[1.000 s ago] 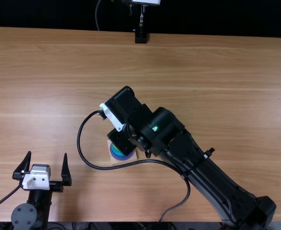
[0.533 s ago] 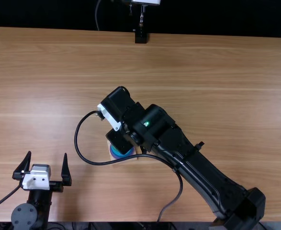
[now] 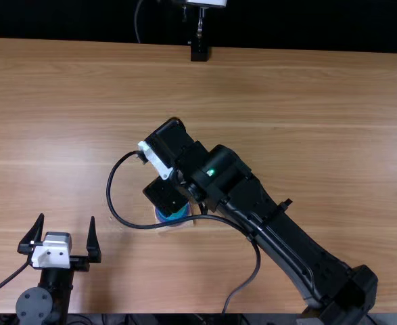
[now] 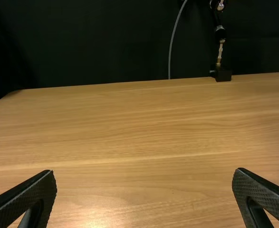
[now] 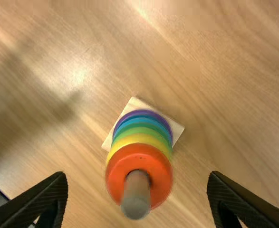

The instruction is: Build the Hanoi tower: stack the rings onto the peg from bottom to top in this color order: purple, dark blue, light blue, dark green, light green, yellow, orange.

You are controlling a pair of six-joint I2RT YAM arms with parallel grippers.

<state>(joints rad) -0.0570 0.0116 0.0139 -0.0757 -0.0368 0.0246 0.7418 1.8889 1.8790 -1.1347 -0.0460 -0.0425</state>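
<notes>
Shifted slightly, the right gripper overhangs rings on their peg, left gripper aside, all fingers spread.

My left gripper points forward, its two fingers standing wide apart. My right arm slants forward and leftward past the middle, and my right gripper tilts downward, fingers spread wide.

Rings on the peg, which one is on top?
The orange ring: the peg pokes out bare above it, and the yellow ring and all the others sit beneath.
</notes>
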